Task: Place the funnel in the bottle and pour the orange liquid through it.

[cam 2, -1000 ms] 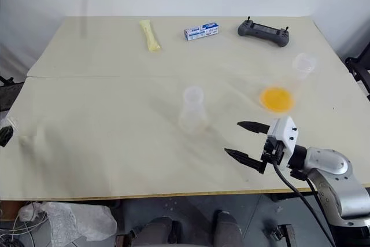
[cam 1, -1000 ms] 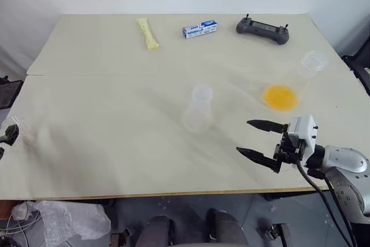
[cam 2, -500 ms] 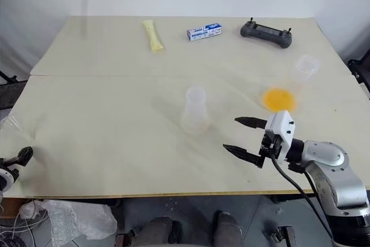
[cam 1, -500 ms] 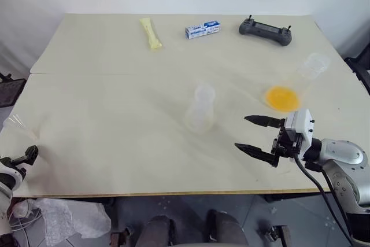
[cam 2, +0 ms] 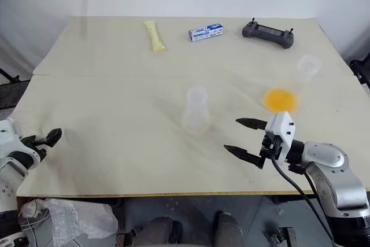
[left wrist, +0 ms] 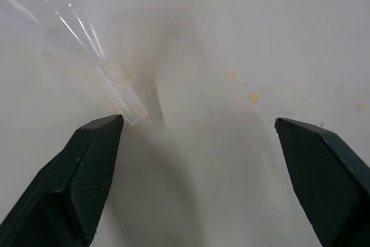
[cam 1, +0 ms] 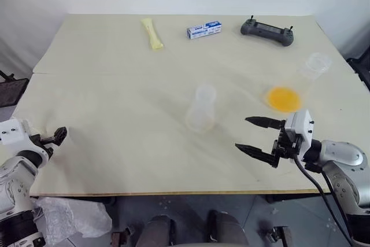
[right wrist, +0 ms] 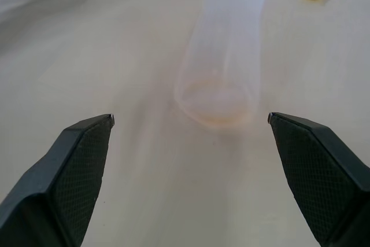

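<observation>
Table [cam 1: 115,114]: pale beige, two sheets meeting at a seam across the far half.
Bottle [cam 1: 202,107]: clear conical flask, upright near the middle of the table, apart from everything else; seen straight ahead between the right gripper's fingers in the right wrist view [right wrist: 224,62], with a faint orange tint at its base.
Second flask [cam 1: 300,82]: at the right side of the table, right of the bottle and well apart from it; stands upright.
Orange liquid [cam 1: 282,98]: shallow yellow-orange pool in the wide base of the second flask.
Funnel [left wrist: 75,44]: clear, lying on the table at the left edge, stem end just off the tip of one finger of the left gripper in the left wrist view; touching or not, cannot tell.
Left gripper [cam 1: 55,137]: at the near left edge of the table, low over the surface, fingers spread wide, nothing between them.
Right gripper [cam 1: 254,137]: over the near right part of the table, pointing left, near the second flask and on its near side; fingers spread wide, holding nothing.
Packet [cam 1: 150,33]: pale yellow, lying at the far side, left of centre.
Box [cam 1: 204,29]: small, blue and white, far side, between packet and controller.
Controller [cam 1: 267,30]: dark grey, far right.
</observation>
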### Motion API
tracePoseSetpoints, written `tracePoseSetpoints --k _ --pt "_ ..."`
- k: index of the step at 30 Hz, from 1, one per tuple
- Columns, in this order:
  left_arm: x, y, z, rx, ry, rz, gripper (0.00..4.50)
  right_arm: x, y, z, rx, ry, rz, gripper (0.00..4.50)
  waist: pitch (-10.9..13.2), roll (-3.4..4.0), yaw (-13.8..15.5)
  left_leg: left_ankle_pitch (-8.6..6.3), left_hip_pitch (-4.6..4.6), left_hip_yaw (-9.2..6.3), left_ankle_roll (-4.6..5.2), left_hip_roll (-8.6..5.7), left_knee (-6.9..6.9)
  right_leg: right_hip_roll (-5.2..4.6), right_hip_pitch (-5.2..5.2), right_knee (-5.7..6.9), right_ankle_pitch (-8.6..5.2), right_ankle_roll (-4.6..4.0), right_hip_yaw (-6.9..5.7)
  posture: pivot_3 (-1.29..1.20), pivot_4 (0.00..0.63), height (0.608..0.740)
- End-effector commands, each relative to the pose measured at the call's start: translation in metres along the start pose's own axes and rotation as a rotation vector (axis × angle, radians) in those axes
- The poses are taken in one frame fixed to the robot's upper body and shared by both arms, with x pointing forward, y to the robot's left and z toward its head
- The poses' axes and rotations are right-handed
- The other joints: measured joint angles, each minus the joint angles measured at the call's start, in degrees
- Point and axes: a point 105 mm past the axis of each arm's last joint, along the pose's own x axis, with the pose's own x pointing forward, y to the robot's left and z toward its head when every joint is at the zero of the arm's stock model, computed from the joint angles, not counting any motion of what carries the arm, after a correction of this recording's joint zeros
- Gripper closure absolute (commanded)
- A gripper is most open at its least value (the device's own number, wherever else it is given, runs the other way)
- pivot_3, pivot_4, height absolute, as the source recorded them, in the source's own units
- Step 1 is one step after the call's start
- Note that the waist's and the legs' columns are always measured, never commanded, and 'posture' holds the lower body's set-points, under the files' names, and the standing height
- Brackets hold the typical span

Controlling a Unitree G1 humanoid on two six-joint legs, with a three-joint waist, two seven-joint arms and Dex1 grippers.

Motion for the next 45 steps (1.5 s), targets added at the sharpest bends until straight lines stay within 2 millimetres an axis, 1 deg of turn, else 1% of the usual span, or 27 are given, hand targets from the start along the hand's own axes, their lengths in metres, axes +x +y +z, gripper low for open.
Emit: tracePoseSetpoints --k 1,7,11,13,16,22,24,28,30,33,41,45 --pt "0.006 -0.021 -0.007 -0.024 0.027 -0.086 0.06 -0.002 0.001 0.013 -0.055 -0.035 -0.012 0.00 -0.02 0.03 0.26 0.00 0.00 0.00 0.00 -0.02 0.01 -0.01 0.00 0.00 0.00 0.00 0.00 0.00 0.150 0.740" --pt "0.010 -0.032 -0.005 -0.022 0.021 -0.123 0.06 -0.002 0.004 0.011 -0.050 -0.035 -0.016 0.00 -0.02 0.03 1.27 0.01 0.00 0.00 0.01 -0.04 0.05 -0.02 0.03 -0.02 0.00 0.01 0.01 0.00 0.150 0.740" --pt "0.015 -0.042 -0.003 -0.020 0.017 -0.147 0.06 0.000 0.002 0.011 -0.054 -0.040 -0.018 0.00 -0.03 0.05 1.59 0.02 0.00 0.00 0.03 -0.06 0.05 -0.02 0.05 -0.02 0.00 0.01 0.02 0.00 0.150 0.740" --pt "0.015 -0.043 -0.002 -0.018 0.014 -0.152 0.06 0.001 0.002 0.011 -0.055 -0.041 -0.020 0.00 -0.04 0.06 1.49 0.04 0.00 0.00 0.04 -0.07 0.06 -0.02 0.06 -0.03 0.00 0.01 0.02 0.00 0.150 0.740" --pt "0.006 -0.038 0.004 -0.002 -0.002 -0.152 0.06 0.000 0.002 0.012 -0.056 -0.044 -0.031 0.00 -0.05 0.09 0.96 0.03 0.00 0.01 0.02 -0.04 0.04 0.01 0.03 -0.02 0.00 0.01 0.02 0.00 0.150 0.740" --pt "-0.013 -0.014 0.029 0.069 -0.063 -0.135 0.06 -0.002 0.005 0.010 -0.053 -0.041 -0.031 0.00 -0.04 0.07 -0.11 0.01 -0.01 0.02 -0.02 0.06 0.02 0.11 0.01 -0.06 0.00 0.00 0.01 0.00 0.150 0.740" --pt "-0.016 -0.009 0.034 0.086 -0.074 -0.139 0.06 -0.001 0.005 0.010 -0.054 -0.042 -0.029 0.00 -0.04 0.07 -0.30 0.00 -0.01 0.01 -0.02 0.09 0.02 0.13 0.01 -0.07 0.00 0.00 0.01 0.00 0.150 0.740" --pt "-0.021 0.002 0.054 0.130 -0.119 -0.145 0.06 0.002 0.004 0.011 -0.058 -0.053 -0.024 0.00 -0.03 0.08 -0.46 -0.01 -0.02 0.01 -0.05 0.11 -0.01 0.13 -0.02 -0.07 0.00 -0.01 0.02 0.00 0.150 0.740" --pt "-0.019 0.007 0.064 0.152 -0.147 -0.140 0.06 0.003 0.004 0.011 -0.059 -0.056 -0.022 0.00 -0.03 0.08 -0.40 -0.01 -0.02 0.02 -0.05 0.10 -0.02 0.13 -0.03 -0.08 -0.01 -0.01 0.02 0.00 0.150 0.740" --pt "-0.011 0.012 0.072 0.168 -0.155 -0.128 0.06 0.004 0.005 0.011 -0.061 -0.059 -0.018 0.00 -0.03 0.08 -0.33 -0.01 -0.02 0.02 -0.05 0.09 -0.03 0.13 -0.02 -0.09 -0.01 -0.01 0.01 0.00 0.150 0.740" --pt "0.014 0.003 0.088 0.234 -0.174 -0.154 0.06 0.005 0.005 0.012 -0.065 -0.068 -0.026 0.00 -0.03 0.07 -0.44 -0.01 -0.03 0.03 -0.05 0.08 -0.04 0.15 -0.05 -0.06 0.00 -0.01 -0.03 0.00 0.150 0.740" --pt "0.023 0.007 0.095 0.298 -0.170 -0.132 0.06 0.004 0.006 0.011 -0.064 -0.066 -0.037 0.00 -0.02 0.06 -0.50 -0.01 -0.04 0.06 -0.05 0.11 -0.05 0.21 -0.07 -0.06 0.00 -0.01 -0.05 0.00 0.150 0.740"
